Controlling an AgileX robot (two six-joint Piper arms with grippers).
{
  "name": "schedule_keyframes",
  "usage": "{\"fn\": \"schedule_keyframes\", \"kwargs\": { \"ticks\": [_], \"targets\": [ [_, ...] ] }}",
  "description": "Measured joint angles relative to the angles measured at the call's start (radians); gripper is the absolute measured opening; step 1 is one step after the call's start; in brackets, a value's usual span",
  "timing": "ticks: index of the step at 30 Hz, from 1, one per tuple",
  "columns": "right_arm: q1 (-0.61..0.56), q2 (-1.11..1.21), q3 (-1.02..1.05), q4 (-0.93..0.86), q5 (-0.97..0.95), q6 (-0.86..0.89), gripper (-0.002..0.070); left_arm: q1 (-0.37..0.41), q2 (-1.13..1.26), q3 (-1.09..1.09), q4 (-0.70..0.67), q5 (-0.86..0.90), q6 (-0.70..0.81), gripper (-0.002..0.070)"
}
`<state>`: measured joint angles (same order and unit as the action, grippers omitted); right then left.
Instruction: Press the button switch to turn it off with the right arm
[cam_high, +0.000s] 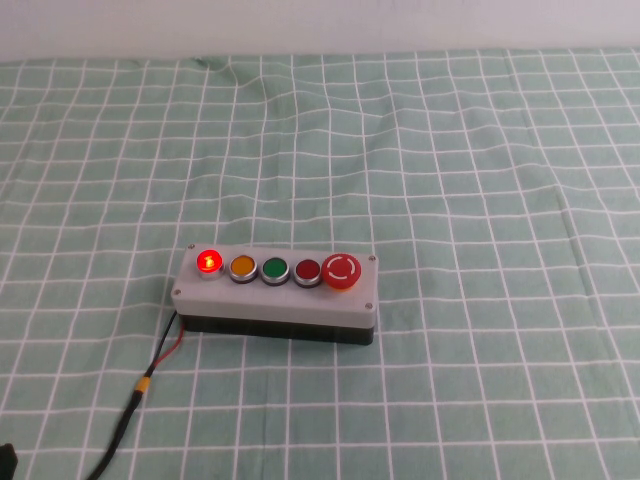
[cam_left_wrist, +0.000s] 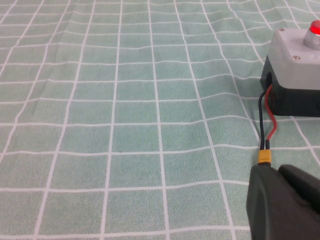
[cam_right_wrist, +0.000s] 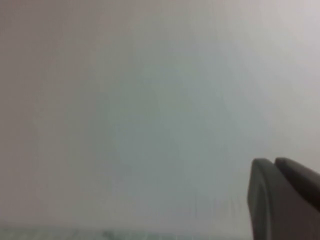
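One switch (cam_high: 275, 295) sits on the green checked cloth (cam_high: 480, 160), a little left of the table's middle and nearer the near edge. Its grey top carries five round parts in one row: a lit red lamp (cam_high: 209, 262), three buttons and one mushroom button (cam_high: 341, 270). The left wrist view shows the left gripper (cam_left_wrist: 280, 202), fingers together, just beside two wires (cam_left_wrist: 266, 125) leaving the switch's end. Only the right wrist view shows the right gripper (cam_right_wrist: 282, 197), fingers together against blank grey.
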<state>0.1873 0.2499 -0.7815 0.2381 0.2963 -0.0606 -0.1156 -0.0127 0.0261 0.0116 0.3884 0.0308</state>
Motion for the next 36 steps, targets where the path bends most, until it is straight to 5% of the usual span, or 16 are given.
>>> {"fn": "schedule_keyframes", "kwargs": {
  "ticks": [5, 19, 26, 36],
  "targets": [
    [0.0, 0.163, -0.056, -0.005, 0.182, -0.061, -0.0016, 0.0, 0.0, 0.0, 0.0, 0.0, 0.0, -0.0003],
    [0.0, 0.464, -0.089, 0.278, 0.25, -0.174, -0.0016, 0.0, 0.0, 0.0, 0.0, 0.0, 0.0, -0.0003],
    [0.0, 0.761, -0.284, 0.405, 0.489, -0.386, -0.0016, 0.0, 0.0, 0.0, 0.0, 0.0, 0.0, -0.0003],
    [0.109, 1.155, -0.586, 0.375, 0.582, -0.409, -0.0015, 0.0, 0.0, 0.0, 0.0, 0.0, 0.0, -0.0003]
  ]
}}
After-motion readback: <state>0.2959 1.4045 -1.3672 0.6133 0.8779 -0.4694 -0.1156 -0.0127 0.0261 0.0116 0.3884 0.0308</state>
